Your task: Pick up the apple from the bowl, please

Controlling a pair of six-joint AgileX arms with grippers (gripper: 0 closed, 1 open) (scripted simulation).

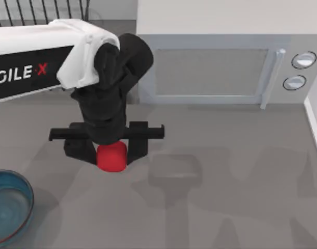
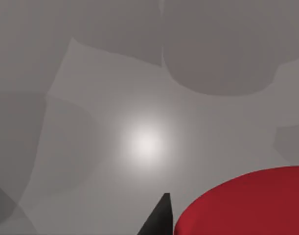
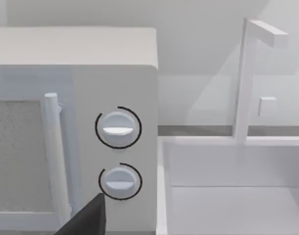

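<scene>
1. My left gripper [image 1: 112, 148]: hangs over the middle-left of the table, fingers pinched on the apple [image 1: 112, 156], one dark finger on each side of it.
2. Apple: red, rounded, held clear of the bowl [image 1: 12, 210]; in my left wrist view its red curve [image 2: 247, 203] sits beside one fingertip [image 2: 159, 218], grey tabletop beyond it.
3. Bowl: blue-teal, dark rim, at the table's left edge, well apart from the apple.
4. Risk, as I judge it: the apple is smooth and rounded, so a jerk or slackened pinch could let it slip and roll across the table.
5. Microwave [image 1: 215, 67]: behind my left gripper, near enough to strike on a backward swing.
6. My right arm: parked near the microwave dials [image 3: 118, 128] and a white sink [image 3: 237, 196]; a dark part of it shows in its wrist view, and I cannot tell its state.
</scene>
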